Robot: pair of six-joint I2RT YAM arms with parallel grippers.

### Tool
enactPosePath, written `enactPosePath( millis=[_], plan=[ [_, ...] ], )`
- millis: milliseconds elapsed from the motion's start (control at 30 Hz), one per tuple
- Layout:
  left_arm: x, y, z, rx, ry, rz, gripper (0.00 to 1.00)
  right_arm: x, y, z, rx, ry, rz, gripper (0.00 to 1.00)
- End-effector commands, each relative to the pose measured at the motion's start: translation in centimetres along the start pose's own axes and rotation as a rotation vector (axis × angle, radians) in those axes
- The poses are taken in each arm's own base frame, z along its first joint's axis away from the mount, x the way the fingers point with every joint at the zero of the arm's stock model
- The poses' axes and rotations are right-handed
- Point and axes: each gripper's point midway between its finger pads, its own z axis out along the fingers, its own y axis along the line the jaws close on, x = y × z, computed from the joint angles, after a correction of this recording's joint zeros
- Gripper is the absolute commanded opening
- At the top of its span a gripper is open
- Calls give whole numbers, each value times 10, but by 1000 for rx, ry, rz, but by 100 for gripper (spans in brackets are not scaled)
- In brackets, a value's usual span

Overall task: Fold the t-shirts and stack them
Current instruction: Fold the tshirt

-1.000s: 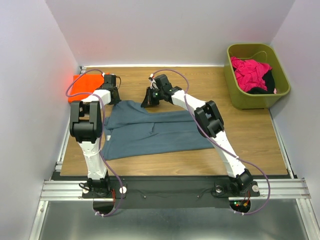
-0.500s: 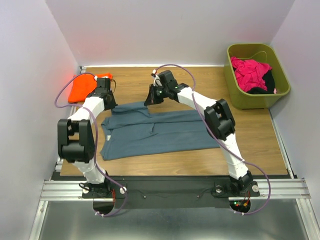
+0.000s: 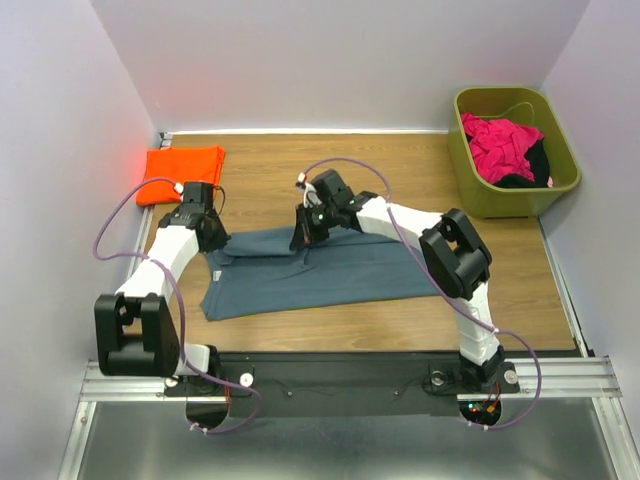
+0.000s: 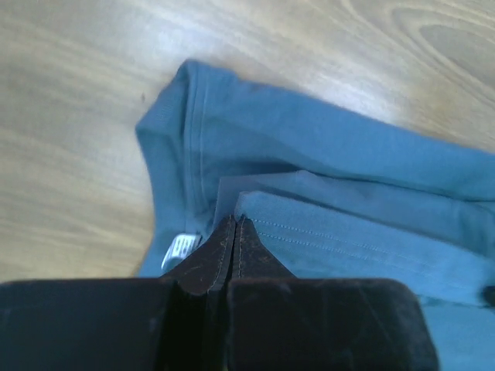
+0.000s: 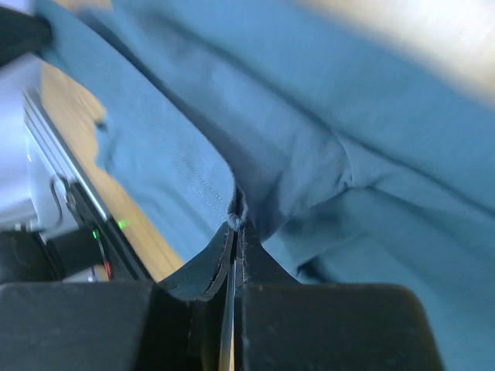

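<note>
A slate blue-grey t-shirt lies spread across the middle of the wooden table, its far edge doubled over toward the front. My left gripper is shut on that edge near the shirt's left end; in the left wrist view my left gripper pinches a stitched hem of the t-shirt beside the collar label. My right gripper is shut on the same edge further right; in the right wrist view my right gripper bites a bunched hem of the t-shirt. A folded bright orange t-shirt lies at the back left.
A green bin holding pink and black clothes stands at the back right. White walls enclose the table on the left, the back and the right. A metal rail with both arm bases runs along the near edge.
Both grippers have come toward the near side with the blue-grey shirt's far edge, laying it over the shirt. The left arm's elbow has swung down and left, uncovering the orange shirt.
</note>
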Motion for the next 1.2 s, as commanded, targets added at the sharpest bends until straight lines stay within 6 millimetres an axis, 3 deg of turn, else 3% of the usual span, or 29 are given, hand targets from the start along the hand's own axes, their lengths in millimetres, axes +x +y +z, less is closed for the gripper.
enactPosePath(
  millis=[0, 233, 433, 700, 933, 1167],
  plan=[
    [15, 11, -22, -21, 7, -61, 0, 13, 32, -15, -53, 7, -26, 1],
    [37, 17, -46, 6, 6, -150, 0, 49, 37, -29, -52, 67, -3, 1],
    [70, 21, -48, 29, 78, -166, 0, 70, 37, -41, -48, 118, 10, 1],
    [101, 24, -51, 53, 154, -186, 0, 96, 29, -39, -42, 197, 41, 1],
    [99, 26, -50, 43, 144, -178, 4, 112, 19, -30, -21, 242, 52, 2],
    [95, 25, -41, 26, 154, -158, 9, 102, 13, -19, 3, 227, 40, 8]
  ],
)
